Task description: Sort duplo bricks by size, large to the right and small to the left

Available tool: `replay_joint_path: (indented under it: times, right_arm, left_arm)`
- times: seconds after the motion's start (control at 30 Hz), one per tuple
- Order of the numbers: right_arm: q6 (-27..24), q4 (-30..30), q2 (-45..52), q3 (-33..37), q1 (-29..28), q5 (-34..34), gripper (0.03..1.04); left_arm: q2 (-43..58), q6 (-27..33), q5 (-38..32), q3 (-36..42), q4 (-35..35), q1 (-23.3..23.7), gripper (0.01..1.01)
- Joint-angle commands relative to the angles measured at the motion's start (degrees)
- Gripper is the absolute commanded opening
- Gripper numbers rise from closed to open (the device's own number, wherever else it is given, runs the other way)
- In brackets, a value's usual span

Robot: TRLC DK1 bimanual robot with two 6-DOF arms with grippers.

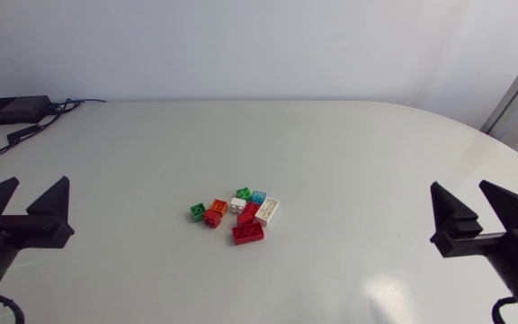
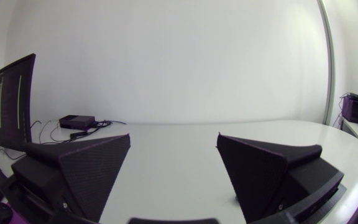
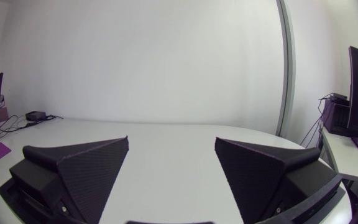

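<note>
White table (image 1: 367,153), matte, viewed from above. Left gripper (image 1: 36,185): fingers spread wide, nothing held. Right gripper (image 1: 459,189): the same, wide open and holding nothing. The duplo bricks (image 1: 237,214) lie in one loose heap on the table between the two grippers, well apart from both. In the heap, the small green brick (image 1: 196,211) is on the side toward the left gripper. The large white brick (image 1: 267,211) is on the side toward the right gripper. The large red brick (image 1: 248,233) is at the edge nearest the arms' side.
</note>
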Motion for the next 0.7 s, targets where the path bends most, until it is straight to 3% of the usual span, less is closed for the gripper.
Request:
replay_joint_path:
  times: [0.0,0.33,0.67]
  right_arm:
    - [1.51,-0.38,3.2,3.04,0.53,0.23,1.0]
    - [1.42,0.5,27.55,16.4,1.33,-1.79,1.0]
    - [5.2,-1.0,48.38,24.22,0.1,-9.96,1.0]
  left_arm:
    - [4.45,0.26,0.41,3.94,0.02,-0.54,0.97]
    - [28.18,-0.18,0.32,17.38,-2.79,-5.02,0.956]
    - [52.44,0.0,2.52,29.86,-7.72,-11.53,0.957]
